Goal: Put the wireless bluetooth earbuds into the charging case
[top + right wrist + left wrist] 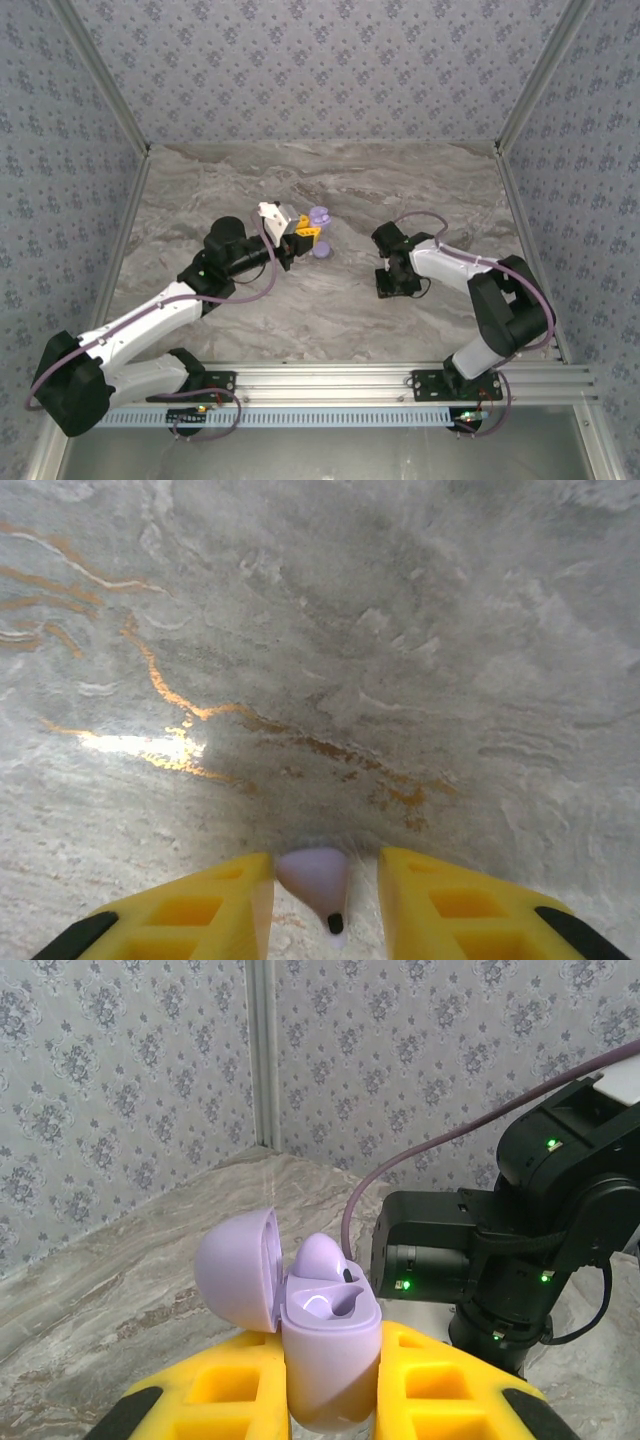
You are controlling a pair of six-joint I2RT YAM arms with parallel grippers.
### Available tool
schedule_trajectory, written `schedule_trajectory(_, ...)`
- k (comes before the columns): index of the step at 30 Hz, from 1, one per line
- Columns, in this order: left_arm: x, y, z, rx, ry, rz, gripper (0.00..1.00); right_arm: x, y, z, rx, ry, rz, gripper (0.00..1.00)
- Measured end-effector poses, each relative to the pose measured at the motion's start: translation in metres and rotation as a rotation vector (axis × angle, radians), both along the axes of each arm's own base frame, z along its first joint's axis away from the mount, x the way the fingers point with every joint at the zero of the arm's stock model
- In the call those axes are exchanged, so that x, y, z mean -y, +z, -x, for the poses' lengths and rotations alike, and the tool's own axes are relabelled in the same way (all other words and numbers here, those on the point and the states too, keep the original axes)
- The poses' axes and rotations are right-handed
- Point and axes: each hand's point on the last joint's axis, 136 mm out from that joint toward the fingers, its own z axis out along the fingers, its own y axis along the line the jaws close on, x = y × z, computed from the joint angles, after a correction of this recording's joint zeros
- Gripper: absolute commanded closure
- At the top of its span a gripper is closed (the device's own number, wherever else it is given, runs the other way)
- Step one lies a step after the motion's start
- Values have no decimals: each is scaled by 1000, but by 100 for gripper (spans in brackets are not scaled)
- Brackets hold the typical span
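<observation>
- Two arms were over the grey marble table (330,310), left one reaching in toward the middle and right one angled down at the tabletop.
- Left gripper (305,232) had its yellow fingers (220,1390) pinching a lavender charging case (330,1360) by the sides, so the jaws were clamped on the case body.
- Case was held up off the table with its round lid (235,1270) flipped open to the left in the left wrist view.
- One lavender earbud (320,1257) was already sitting in the case. The slot next to it (345,1303) looked bare and shiny.
- Behind the case you could see the right arm (520,1250), black with little green lights.
- Right gripper (325,870) was down at the table with a second lavender earbud (315,878) right between its yellow fingers (440,905).
- Jaws there were narrow but a bit spread: a sliver of gap showed on the right side of the bud, so it didn't look squeezed.
- That bud was lying on the marble, with a small dark spot on its near end.
</observation>
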Motion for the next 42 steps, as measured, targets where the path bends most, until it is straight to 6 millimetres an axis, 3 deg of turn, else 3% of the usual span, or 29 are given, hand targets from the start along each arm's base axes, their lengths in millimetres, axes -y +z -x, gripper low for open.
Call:
schedule_trajectory(4, 0, -1, 0, -4, 0, -4, 99, -1, 0, -2, 0, 0, 1, 75)
schedule_trajectory(11, 0, -2, 0, -7, 0, -6, 99, -1, 2, -2, 1, 0, -1, 77)
schedule_trajectory(14, 0, -2, 1, -7, 0, -6, 99, -4, 13, -4, 34, 6, -21, 77)
schedule_trajectory(17, 0, -2, 0, -7, 0, -5, 99, -13, 44, -16, 130, 10, -80, 77)
schedule_trajectory(19, 0, -2, 0, -6, 0, -5, 99, -21, 80, -26, 235, 14, -148, 77)
schedule_trajectory(24, 2, -1, -1, -3, -3, 3, 99, -47, 202, -45, 567, 36, -398, 76)
schedule_trajectory(28, 6, -3, -3, -4, -14, 12, 99, -66, 294, -42, 791, 83, -596, 76)
schedule_trajectory(31, 9, -5, -4, -7, -27, 15, 99, -84, 339, -32, 886, 138, -693, 76)
schedule_trajectory(36, 13, -10, -5, -25, -42, 15, 100, -114, 371, -22, 949, 205, -767, 76)
schedule_trajectory(42, 15, -8, -5, -18, -48, 26, 100, -138, 355, -30, 922, 223, -736, 76)
